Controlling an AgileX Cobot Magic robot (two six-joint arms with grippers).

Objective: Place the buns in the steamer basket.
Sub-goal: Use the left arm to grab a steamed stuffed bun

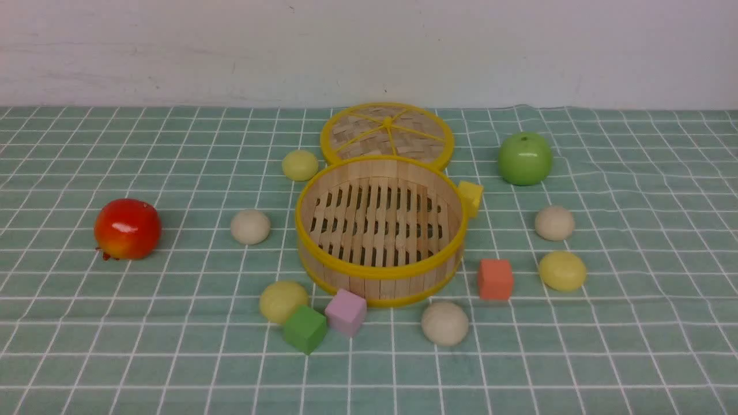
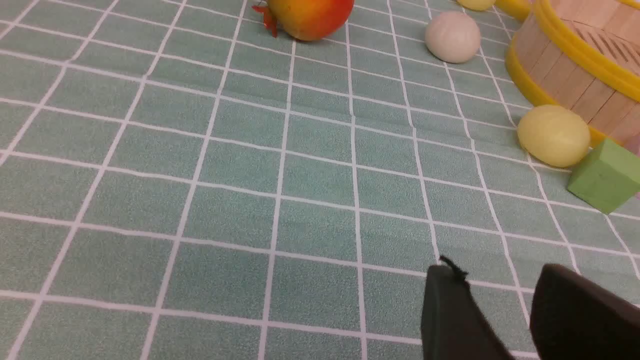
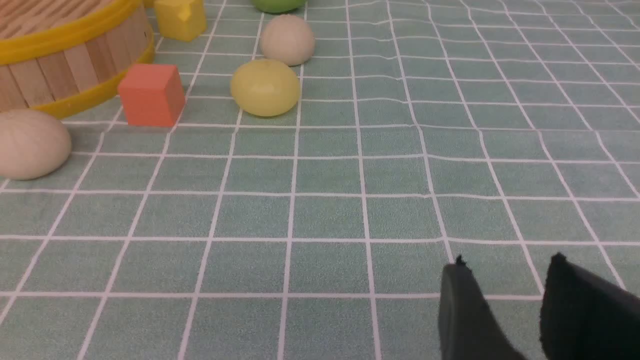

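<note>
Left gripper (image 2: 500, 305) and right gripper (image 3: 505, 300), both part-open and empty; we expect the yellow bun (image 2: 553, 135), crowded by the green cube (image 2: 607, 175), to roll if clipped.

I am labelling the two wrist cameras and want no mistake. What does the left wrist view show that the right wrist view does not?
Only the left wrist view shows the red pomegranate, the green cube, the yellow bun beside that cube, a beige bun and the left gripper, open. Only the right wrist view shows the orange cube, the yellow cube, another yellow bun, two beige buns and the right gripper, open. Both show the steamer basket and the checked cloth.
</note>
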